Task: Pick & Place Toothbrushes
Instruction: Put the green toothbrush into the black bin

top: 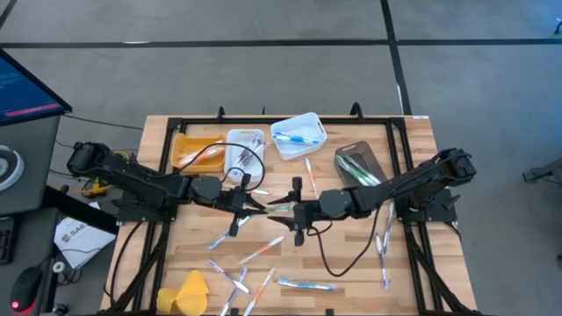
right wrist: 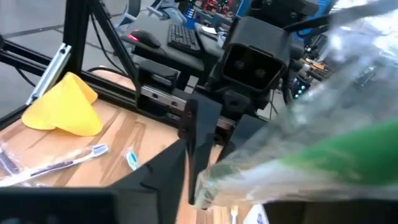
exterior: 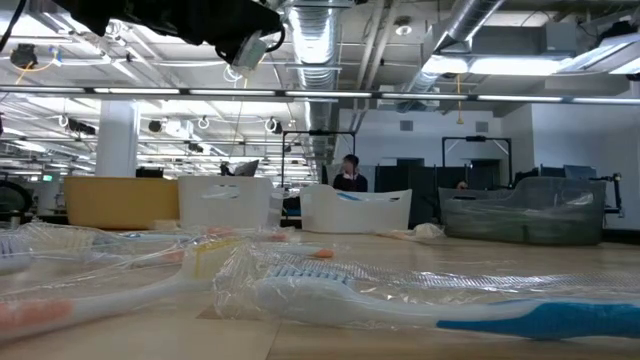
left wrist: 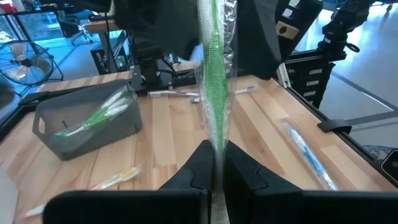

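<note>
— Nearest the low camera lay a wrapped blue toothbrush point(exterior: 520, 318), right?
— Yes. Above mid-table, the left gripper point(left wrist: 216, 169) was clamped on a green toothbrush point(left wrist: 215, 93); the right gripper point(top: 297, 209) met its other end, grip unclear.

Orange bin point(top: 195, 147), white bins point(top: 299, 134), grey bin point(top: 358, 164) — yellow lump point(top: 189, 292)

- Grey floor point(top: 263, 22) crossed by dark seam lines spreads beyond my claws' far side.
- A wooden plank surface point(top: 421, 140) in a black frame lies under my claws.
- Out past my left claw stands a blue monitor point(top: 22, 88).
- Overhead, silver ducts point(exterior: 320, 40) and lit ceiling strips point(exterior: 470, 62).
- A white pillar point(exterior: 116, 140) stands far back.
</note>
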### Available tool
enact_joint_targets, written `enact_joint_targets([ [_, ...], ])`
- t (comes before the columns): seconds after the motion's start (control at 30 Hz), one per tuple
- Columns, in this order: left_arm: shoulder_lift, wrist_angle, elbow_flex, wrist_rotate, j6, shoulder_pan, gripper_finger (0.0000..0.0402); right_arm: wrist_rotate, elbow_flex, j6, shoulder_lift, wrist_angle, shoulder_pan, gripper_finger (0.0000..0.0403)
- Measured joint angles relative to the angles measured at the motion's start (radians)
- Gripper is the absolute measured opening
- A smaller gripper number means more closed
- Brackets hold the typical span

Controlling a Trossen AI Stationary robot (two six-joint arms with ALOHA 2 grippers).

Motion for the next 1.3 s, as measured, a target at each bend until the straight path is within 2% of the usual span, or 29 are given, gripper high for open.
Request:
enact_joint_targets([
  [0.23,0.0,-0.005,0.0,-0.001,0.005,0.0,0.0012,-0.008,0.0,-0.057,0.0,-0.031,0.006,0.0036],
  [0.27,0.001,-0.006,0.0,0.009,0.007,0.0,0.0015,-0.004,0.0,-0.076,0.0,-0.035,0.01,0.0031],
  [0.63,0.001,-0.001,0.0,0.0,0.037,0.001,0.0089,0.003,0.0,-0.086,0.0,-0.033,0.017,0.0031],
  [0.77,0.001,0.0,0.0,0.0,0.005,0.001,0.012,0.053,0.0,-0.085,0.0,-0.04,0.024,0.0031],
  [0.97,0.0,0.0,0.0,0.001,0.0,0.001,0.0164,0.066,0.0,-0.064,0.0,-0.073,0.026,0.0031],
  [1.13,0.0,-0.001,0.0,0.001,0.0,0.001,0.019,0.174,0.076,0.01,0.0,-0.295,0.048,0.0031],
  [1.3,0.0,-0.014,0.0,0.001,0.0,0.001,0.0201,0.252,0.204,0.224,0.0,-0.649,0.087,0.0031],
])
